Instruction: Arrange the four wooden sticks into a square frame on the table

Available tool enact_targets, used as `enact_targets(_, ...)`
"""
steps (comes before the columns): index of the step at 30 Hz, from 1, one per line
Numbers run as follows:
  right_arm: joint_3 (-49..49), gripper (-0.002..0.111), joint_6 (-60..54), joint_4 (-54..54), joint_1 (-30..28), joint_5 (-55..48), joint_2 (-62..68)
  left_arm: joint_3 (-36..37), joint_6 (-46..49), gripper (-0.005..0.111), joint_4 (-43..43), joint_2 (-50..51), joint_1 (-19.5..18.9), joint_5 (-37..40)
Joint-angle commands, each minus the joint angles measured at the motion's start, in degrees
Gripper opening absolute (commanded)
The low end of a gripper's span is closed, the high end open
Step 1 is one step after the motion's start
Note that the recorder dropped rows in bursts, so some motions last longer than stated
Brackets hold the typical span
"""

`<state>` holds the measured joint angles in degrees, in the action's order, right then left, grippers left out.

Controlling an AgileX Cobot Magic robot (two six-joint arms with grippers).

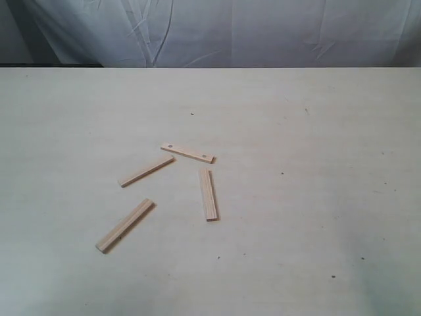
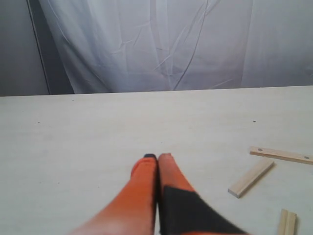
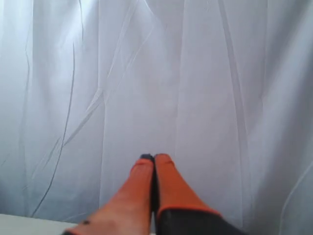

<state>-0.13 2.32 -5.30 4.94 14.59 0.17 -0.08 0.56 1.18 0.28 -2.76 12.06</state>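
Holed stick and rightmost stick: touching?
Apart. The exterior view shows bare table between the holed stick and the rightmost stick.

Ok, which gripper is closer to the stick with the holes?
Left, probably. The left gripper sits well above the table, holed stick in view; the right gripper faces curtain, stick unseen.

Backdrop: a white, creased fabric curtain (image 1: pixel 263 33) hangs across the far side in the exterior view, folds running down it.
Same curtain, wrist views: it fills the upper part of the left wrist view and nearly all of the right wrist view.
Wall: a plain grey wall panel (image 2: pixel 14 49) stands beside the curtain's edge.
Seam: a thin dark line (image 2: pixel 39 49) runs down the panel.
Hem: a narrow dark band (image 1: pixel 49 64) lies under the curtain at the exterior view's left.
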Motion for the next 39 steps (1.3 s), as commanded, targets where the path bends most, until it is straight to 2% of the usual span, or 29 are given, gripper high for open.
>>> enact_targets(1, 0.1, 0.000, -3.8, 7.1, -0.3, -0.5, -0.2, 0.1, -0.1, 0.000, 0.0, -0.3, 0.0, -0.5)
enact_targets(3, -5.2, -0.001, -3.8, 15.4, -0.3, -15.1, 5.0, 0.1, -0.1, 0.000, 0.0, -0.3, 0.0, -0.5)
enact_targets(5, -13.0, -0.001, -3.8, 16.4, -0.3, -31.7, 18.4, 0.1, -0.1, 0.000, 0.0, -0.3, 0.0, -0.5)
enact_targets(7, -17.9, -0.001, -3.8, 15.6, -0.3, -37.7, 29.5, 0.1, -0.1, 0.000, 0.0, -0.3, 0.0, -0.5)
enact_targets(10, -24.6, -0.001, -4.3, 15.6, -0.3, -38.4, 48.0, 0.1, -0.1, 0.000, 0.0, -0.3, 0.0, -0.5)
enact_targets(13, -33.2, -0.001, -9.3, 18.2, 0.8, -40.5, 68.0, 0.1, -0.1, 0.000, 0.0, -0.3, 0.0, -0.5)
enact_targets(17, -48.9, -0.001, -19.1, 20.9, 9.2, -52.8, 89.4, 0.1, -0.1, 0.000, 0.0, -0.3, 0.0, -0.5)
enact_targets(22, -71.6, -0.001, -25.5, 19.8, 20.9, -59.7, 109.3, 0.1, -0.1, 0.000, 0.0, -0.3, 0.0, -0.5)
enact_targets(25, -84.0, 0.001, -30.0, 19.8, 25.0, -63.6, 118.2, 0.1, -0.1, 0.000, 0.0, -0.3, 0.0, -0.5)
enact_targets(29, -99.3, 0.024, -34.3, 19.6, 27.7, -69.3, 127.6, 0.1, -0.1, 0.000, 0.0, -0.3, 0.0, -0.5)
enact_targets(31, -105.7, 0.032, -36.1, 19.5, 28.0, -71.3, 131.2, 0.1, -0.1, 0.000, 0.0, -0.3, 0.0, -0.5)
enact_targets(35, -114.0, 0.034, -39.7, 19.9, 28.8, -73.9, 137.0, 0.1, -0.1, 0.000, 0.0, -0.3, 0.0, -0.5)
enact_targets(39, -117.8, 0.034, -42.2, 19.7, 30.0, -72.8, 140.3, 0.1, -0.1, 0.000, 0.0, -0.3, 0.0, -0.5)
